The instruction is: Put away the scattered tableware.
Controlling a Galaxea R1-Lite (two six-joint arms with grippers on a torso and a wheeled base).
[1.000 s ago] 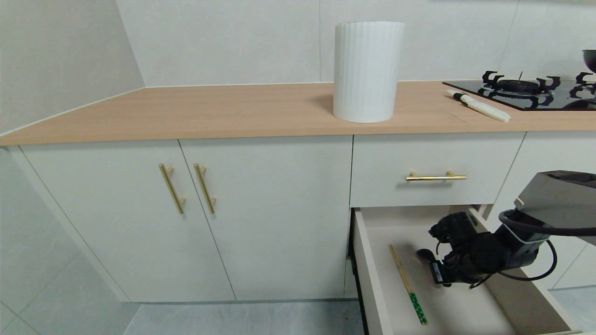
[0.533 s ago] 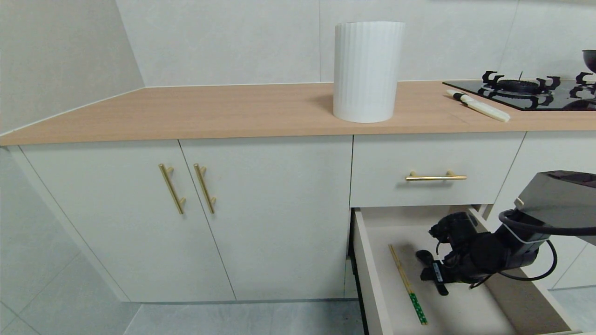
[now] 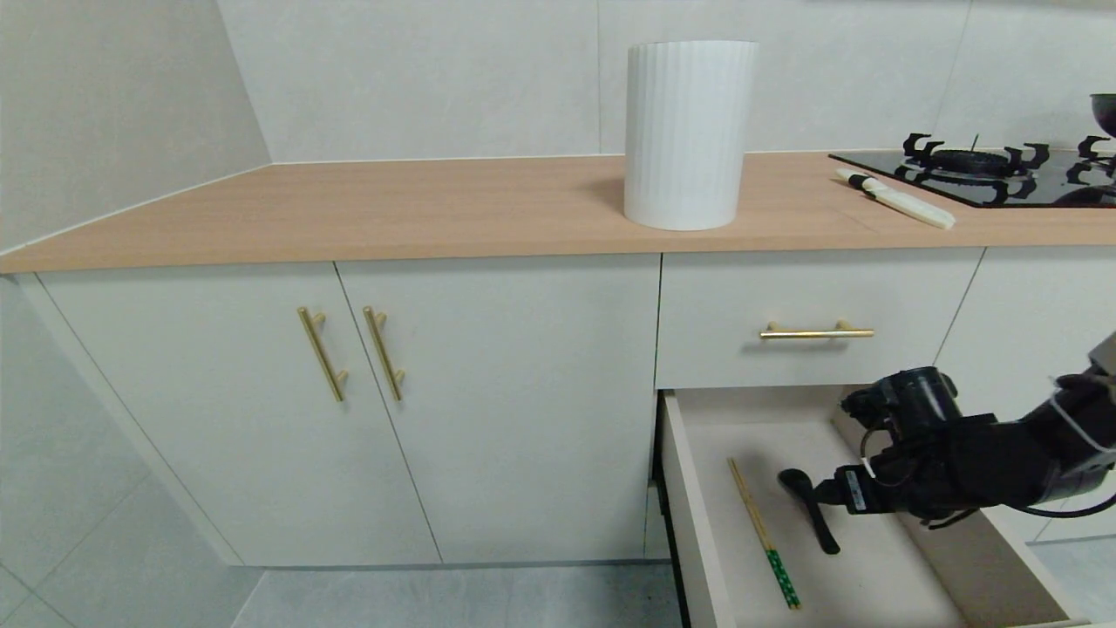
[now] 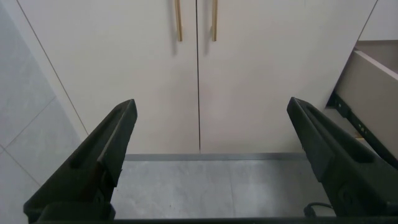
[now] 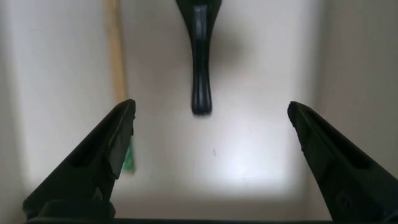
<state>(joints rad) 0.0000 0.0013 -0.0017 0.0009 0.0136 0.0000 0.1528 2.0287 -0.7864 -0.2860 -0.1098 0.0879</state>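
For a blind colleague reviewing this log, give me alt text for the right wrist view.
The open right hand hovers over a drawer with a pale floor, where a black spoon lies free of the hand. Beside it lie chopsticks with a green end.

No legible text, numbers or signs, any print perhaps too small

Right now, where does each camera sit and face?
Head: high, facing forward-down at counter, cupboard doors, open drawer; right pincer shows.
Left wrist: low, facing the cupboard doors; open left pincer frames it.
Right wrist: over the drawer, looking down at spoon and chopsticks; open right pincer.
Shared: head and right wrist both show spoon, chopsticks.
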